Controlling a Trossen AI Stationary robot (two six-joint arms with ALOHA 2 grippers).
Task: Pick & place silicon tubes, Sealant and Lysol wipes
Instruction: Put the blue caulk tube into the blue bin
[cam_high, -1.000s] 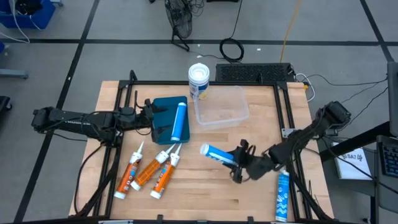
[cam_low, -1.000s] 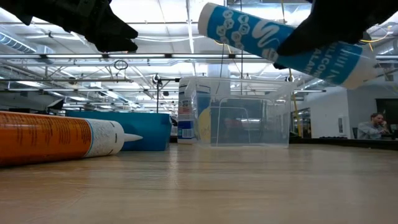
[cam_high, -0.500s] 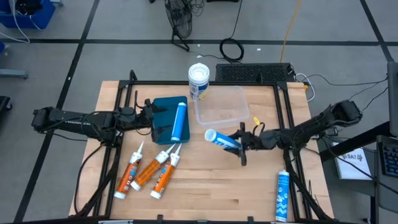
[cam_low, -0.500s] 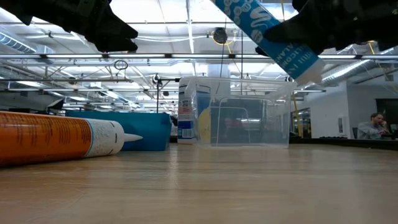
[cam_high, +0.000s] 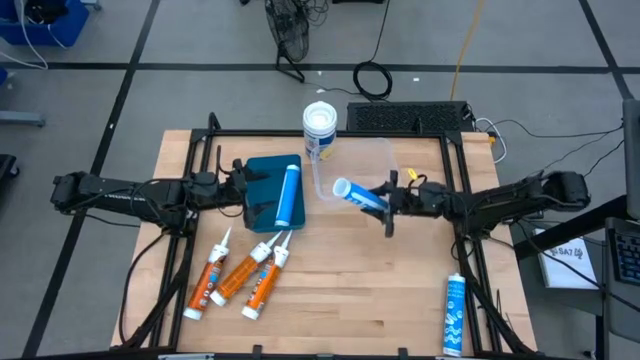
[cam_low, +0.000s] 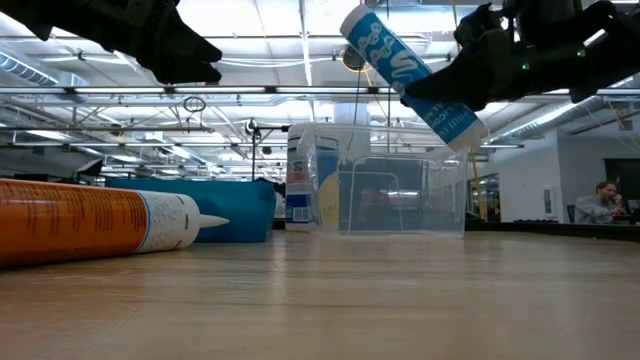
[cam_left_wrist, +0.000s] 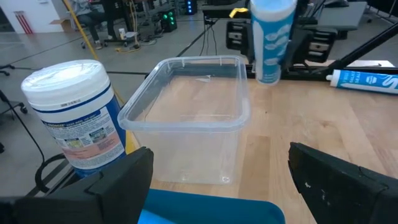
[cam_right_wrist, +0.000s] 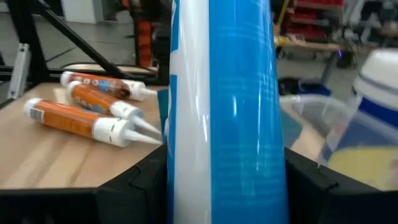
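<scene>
My right gripper is shut on a blue-and-white silicone tube, held in the air over the near edge of the clear plastic tub; the tube also shows in the low view. The Lysol wipes canister stands upright at the tub's far left corner. My left gripper is open above the blue tray, where another blue tube lies. Three orange sealant tubes lie on the table. One more blue tube lies near the front right. My right gripper pinches the silicone tube between its two fingers, across the tube's body toward its right-hand end. The fingers come about level from the table's right. The tube is lifted clear, tilted, its flat end higher.
The wooden table top has open room in its middle and front. Black frame rails run along its sides. A black cable tray lies behind the tub. A person sits far off in the room.
My right gripper has carried the blue-and-white tube from the table's middle toward the far edge, up to the clear tub. The tube has stayed lifted clear and has turned and tipped steeper in the low view. My left arm has kept still.
</scene>
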